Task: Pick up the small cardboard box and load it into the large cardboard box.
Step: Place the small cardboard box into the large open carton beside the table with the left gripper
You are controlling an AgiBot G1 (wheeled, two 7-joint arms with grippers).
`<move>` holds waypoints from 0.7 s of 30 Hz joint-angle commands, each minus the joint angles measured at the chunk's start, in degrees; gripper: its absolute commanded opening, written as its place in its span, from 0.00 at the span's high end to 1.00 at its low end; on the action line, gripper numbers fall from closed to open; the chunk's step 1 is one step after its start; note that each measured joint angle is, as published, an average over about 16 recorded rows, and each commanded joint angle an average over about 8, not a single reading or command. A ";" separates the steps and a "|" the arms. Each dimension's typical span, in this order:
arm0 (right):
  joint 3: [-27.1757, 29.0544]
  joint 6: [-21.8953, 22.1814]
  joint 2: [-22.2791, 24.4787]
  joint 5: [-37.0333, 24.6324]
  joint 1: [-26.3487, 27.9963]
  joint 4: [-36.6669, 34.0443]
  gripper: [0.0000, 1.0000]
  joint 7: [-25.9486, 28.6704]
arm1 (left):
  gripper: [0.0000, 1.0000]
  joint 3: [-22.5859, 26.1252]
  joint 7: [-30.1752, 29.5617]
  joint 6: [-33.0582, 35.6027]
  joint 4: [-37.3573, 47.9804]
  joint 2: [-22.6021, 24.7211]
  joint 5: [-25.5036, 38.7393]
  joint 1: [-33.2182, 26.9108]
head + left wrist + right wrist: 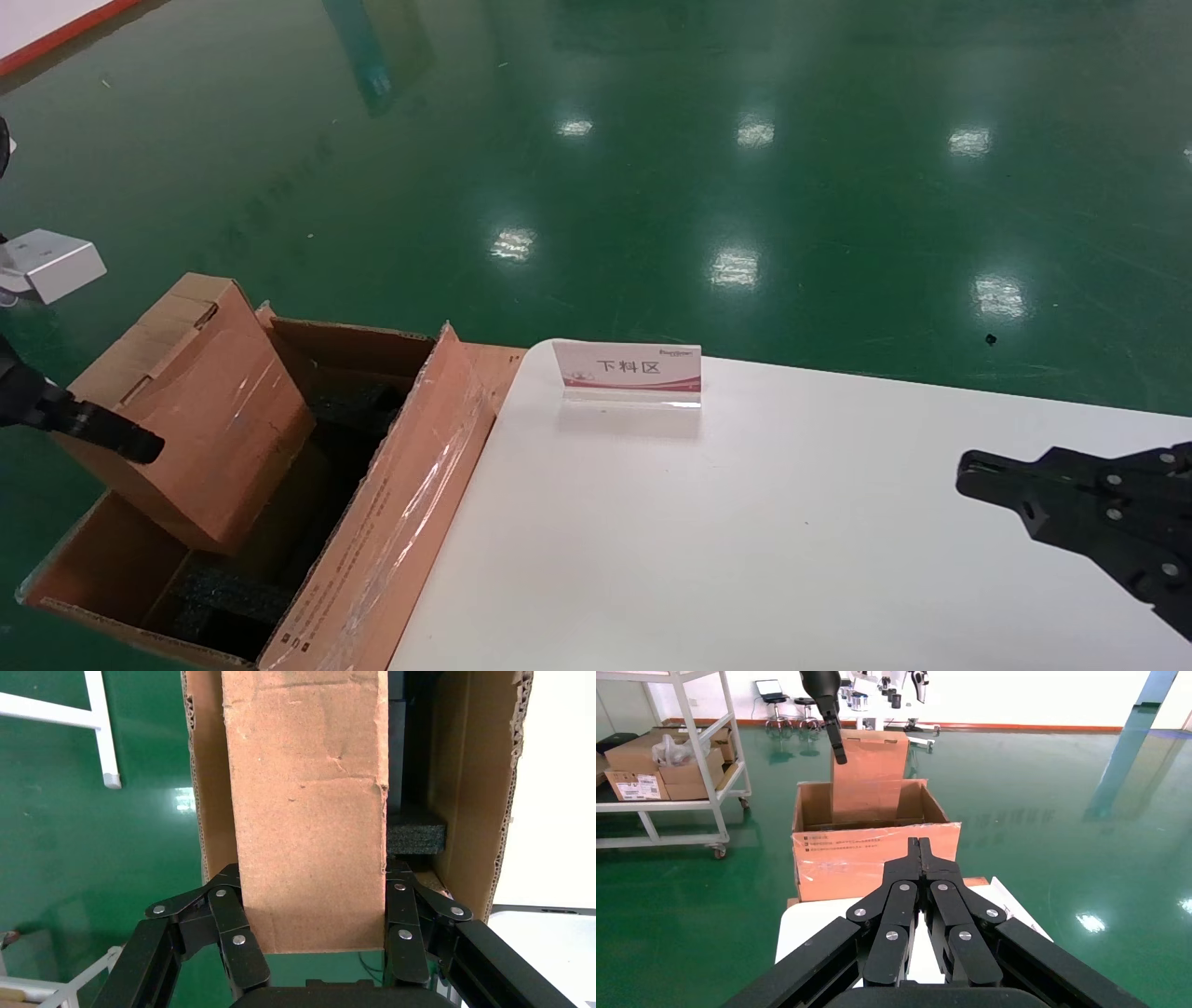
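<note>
The small cardboard box (200, 401) is a flat reddish-brown slab, tilted, with its lower end inside the large cardboard box (391, 531). That box is an open brown carton with a taped, printed flap and black foam blocks (223, 596) inside. My left gripper (130, 443) is shut on the small box's upper end. In the left wrist view the gripper (313, 874) clamps the box (309, 797) between both fingers, above the carton and foam (416, 829). My right gripper (968, 475) is shut and empty over the table. Its wrist view (918, 843) shows the carton (877, 860) and small box (870, 776).
A white table (745, 522) stands right of the carton, with a small sign (629, 365) near its far edge. A white boxy object (51, 264) sits far left. A white shelf cart (666, 762) with cartons stands beyond. Green floor lies all around.
</note>
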 commanded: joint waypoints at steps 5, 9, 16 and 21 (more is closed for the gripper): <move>0.00 0.00 0.00 0.00 0.00 0.00 1.00 0.00 | 1.00 -0.36 0.01 -0.02 -0.01 0.24 -0.26 0.00; 0.00 0.00 0.00 0.00 0.00 0.00 1.00 0.00 | 1.00 -0.52 0.03 -0.13 0.02 0.37 -0.35 0.07; -0.01 -0.01 0.00 0.01 0.01 -0.02 1.00 0.00 | 1.00 -0.71 0.54 -1.93 1.13 0.83 -0.74 1.97; -0.03 -0.01 0.00 0.01 0.02 -0.04 1.00 -0.02 | 1.00 -0.84 1.04 -2.45 1.77 0.91 -0.69 3.18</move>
